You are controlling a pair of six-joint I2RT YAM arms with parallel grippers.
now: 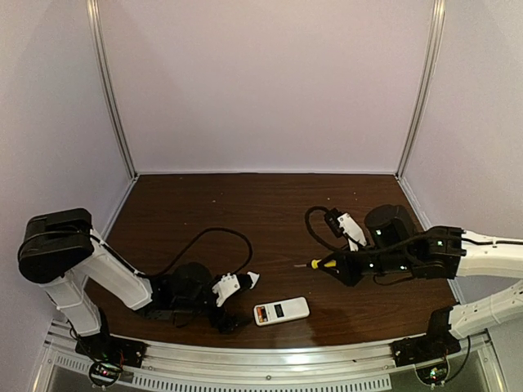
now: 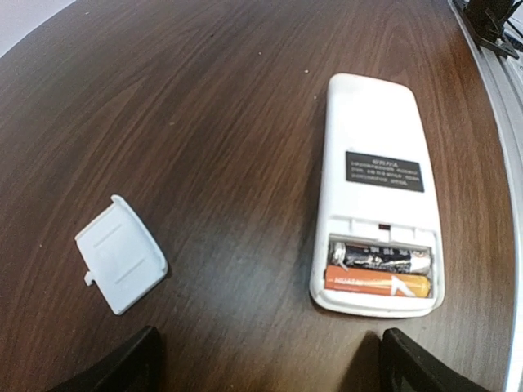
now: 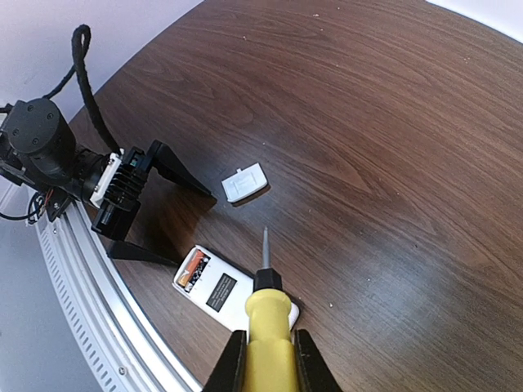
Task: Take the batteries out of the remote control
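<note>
The white remote control (image 2: 376,139) lies back up near the table's front edge, also seen from above (image 1: 281,311). Its battery compartment is uncovered, with a dark battery (image 2: 380,257) and an orange battery (image 2: 377,283) side by side inside. They also show in the right wrist view (image 3: 192,269). My left gripper (image 2: 270,376) is open and empty, with its jaws spread just short of the remote's battery end. My right gripper (image 3: 265,367) is shut on the yellow-handled screwdriver (image 3: 268,327), held above the table over the remote's other end (image 3: 237,298), tip pointing left.
The small white cover piece (image 2: 121,253) lies on the table left of the remote, near one left finger (image 3: 176,167). A metal rail (image 3: 98,327) runs along the table's front edge. Black cables loop beside each arm.
</note>
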